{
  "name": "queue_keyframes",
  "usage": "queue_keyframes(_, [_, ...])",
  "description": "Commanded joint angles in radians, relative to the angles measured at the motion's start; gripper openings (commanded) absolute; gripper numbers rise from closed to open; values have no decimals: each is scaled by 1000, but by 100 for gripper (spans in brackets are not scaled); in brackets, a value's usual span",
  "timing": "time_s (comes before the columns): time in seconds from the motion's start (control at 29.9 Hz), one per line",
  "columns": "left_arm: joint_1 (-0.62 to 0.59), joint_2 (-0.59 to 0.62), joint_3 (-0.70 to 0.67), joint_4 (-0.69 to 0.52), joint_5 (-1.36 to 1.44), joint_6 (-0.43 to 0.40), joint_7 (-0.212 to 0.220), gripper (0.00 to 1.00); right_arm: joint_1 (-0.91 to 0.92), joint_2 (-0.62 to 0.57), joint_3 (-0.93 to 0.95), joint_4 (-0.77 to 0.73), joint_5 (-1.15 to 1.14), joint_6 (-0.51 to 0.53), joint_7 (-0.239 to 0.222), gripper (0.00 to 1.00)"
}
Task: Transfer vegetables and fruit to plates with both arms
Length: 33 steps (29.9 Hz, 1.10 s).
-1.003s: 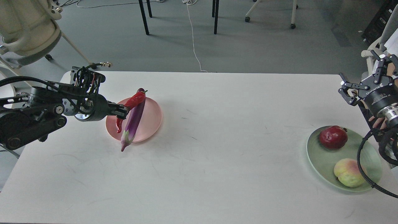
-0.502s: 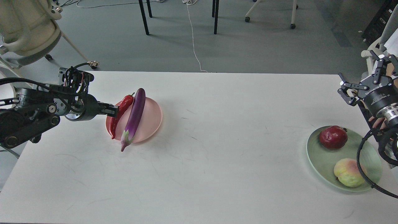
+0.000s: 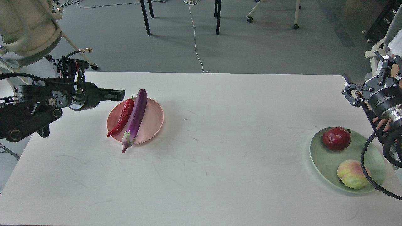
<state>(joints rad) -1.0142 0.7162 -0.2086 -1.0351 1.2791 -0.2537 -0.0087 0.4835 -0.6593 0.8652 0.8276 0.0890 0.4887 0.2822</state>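
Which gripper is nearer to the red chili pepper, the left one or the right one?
Left. The left gripper hovers just up-left of the chili pepper on the pink plate, apart from it. The right gripper is far across the table, beyond the green plate.

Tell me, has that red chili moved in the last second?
Yes. The red chili was held tilted above the pink plate; now it lies on the plate's left side beside the eggplant, free of the left end effector.

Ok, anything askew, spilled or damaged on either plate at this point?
Mostly tidy. The eggplant is too long for the pink plate; both ends overhang the rim. The chili lies beside it. Pomegranate and peach sit on the green plate, apart. No spills or damage.
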Motion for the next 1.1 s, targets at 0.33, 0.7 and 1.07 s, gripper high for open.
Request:
queue_keyframes(0.33, [80,-119,-281,59,-1030,56,-80,98,75,13,34,-108,0,0,-6,98])
queue_keyframes(0.7, [128,-293,-391,320,-1343,-114,-274,98,78,85,67,-114,78,0,-11,99])
queue_keyframes(1.07, [163,-425,-609,523,-1509,-223,-271,99,136,251,210,-249,175,0,-51,99])
